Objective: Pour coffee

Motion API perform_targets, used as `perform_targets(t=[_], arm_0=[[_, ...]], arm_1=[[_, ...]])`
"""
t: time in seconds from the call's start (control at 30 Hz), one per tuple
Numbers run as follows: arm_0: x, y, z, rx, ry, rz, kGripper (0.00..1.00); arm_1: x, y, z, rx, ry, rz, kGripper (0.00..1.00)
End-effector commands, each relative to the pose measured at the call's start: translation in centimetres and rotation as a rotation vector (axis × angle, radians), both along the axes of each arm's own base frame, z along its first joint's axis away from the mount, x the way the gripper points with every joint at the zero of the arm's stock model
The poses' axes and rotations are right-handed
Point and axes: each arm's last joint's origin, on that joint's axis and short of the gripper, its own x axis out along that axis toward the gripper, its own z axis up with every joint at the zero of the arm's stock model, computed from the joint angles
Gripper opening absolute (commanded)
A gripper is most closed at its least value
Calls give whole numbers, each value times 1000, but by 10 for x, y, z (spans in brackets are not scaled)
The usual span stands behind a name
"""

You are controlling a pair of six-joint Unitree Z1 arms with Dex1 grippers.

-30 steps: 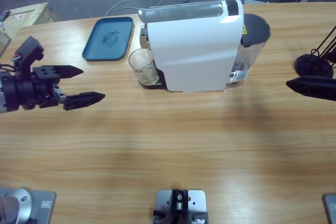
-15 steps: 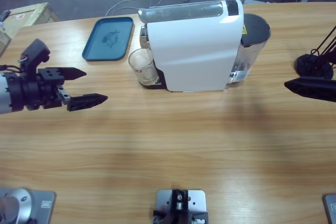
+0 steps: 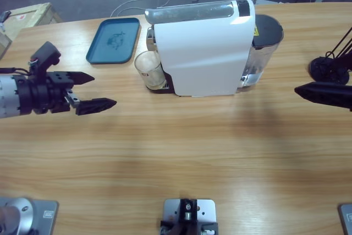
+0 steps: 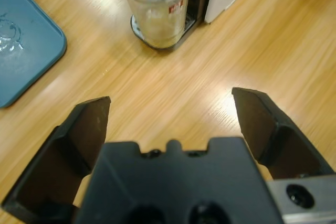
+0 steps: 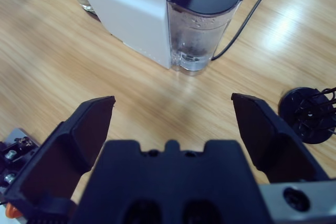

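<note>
The coffee is not poured yet: the glass [image 3: 149,70] sits under the spout of the white coffee machine [image 3: 201,48], near the far edge of the table [image 3: 176,152], and in the left wrist view it looks almost empty, with no dark drink in it that I can see. The left gripper [image 3: 92,89] has slid a little closer to the glass in the last second, and its jaws are spread wide with nothing between them. It is near the glass now but not touching it. That looks like the start of a reach to grab the glass. The blue tray [image 3: 113,39] lies just beside the glass, toward the table's left end. The right gripper [image 5: 170,124] has crept in a tiny bit from the right edge. It is wide open too and holds nothing, well apart from the machine.
</note>
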Motion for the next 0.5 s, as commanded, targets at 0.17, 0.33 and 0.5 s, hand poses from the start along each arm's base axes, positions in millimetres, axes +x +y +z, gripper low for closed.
perform_targets(t=[0.17,0.33,0.5], arm_0=[[46,-17,-17,-81,-51,-69,996],[67,-34,-40,-102,-63,-146,996],[82,-45,-54,-128,-98,-184,996]], arm_1=[[-1,2,-20,-52,60,11,1000],[-3,0,-23,-65,74,13,1000],[-3,1,-26,-71,93,23,1000]])
